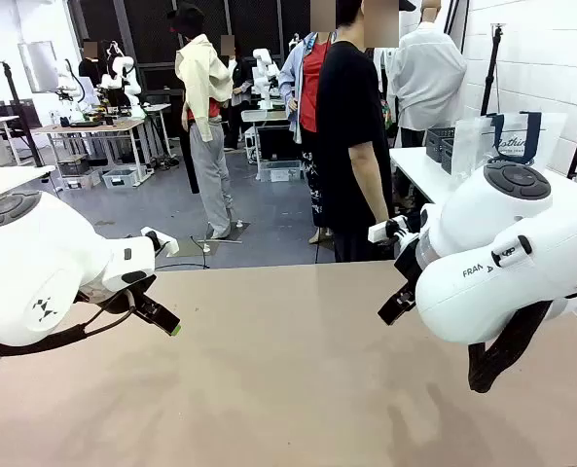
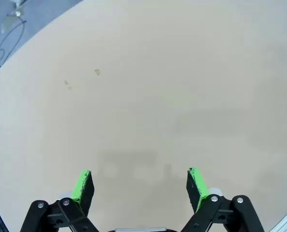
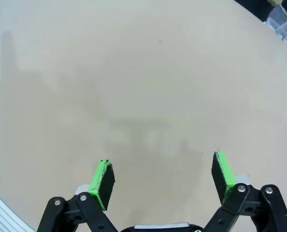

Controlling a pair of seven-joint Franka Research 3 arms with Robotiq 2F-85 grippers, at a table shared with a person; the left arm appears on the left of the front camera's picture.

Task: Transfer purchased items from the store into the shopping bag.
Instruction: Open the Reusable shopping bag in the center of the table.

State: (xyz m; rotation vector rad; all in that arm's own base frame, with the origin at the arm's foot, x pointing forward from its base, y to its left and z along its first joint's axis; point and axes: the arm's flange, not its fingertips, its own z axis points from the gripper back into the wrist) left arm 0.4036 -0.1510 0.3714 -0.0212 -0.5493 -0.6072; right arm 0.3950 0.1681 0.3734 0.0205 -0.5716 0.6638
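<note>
- Right arm (image 1: 502, 263), closest to the lens: the right gripper (image 3: 161, 166) is spread wide with nothing between its pads, above bare tabletop.
- Left arm (image 1: 45, 263): the left gripper (image 2: 139, 176) is equally wide apart and empty.
- Table (image 1: 288, 389): a plain tan top.
- Person (image 1: 351, 126): standing at the far edge.
- Shopping bag (image 1: 507, 136): upright on a white side table (image 1: 414, 170) behind the right arm, well apart from both grippers.
- Basket (image 1: 442, 144): just beside the bag; its contents cannot be made out.
- Risk: bag and basket look out of reach. If the person brings them over, a hand could cross an arm's path, and the light bag may tip.
</note>
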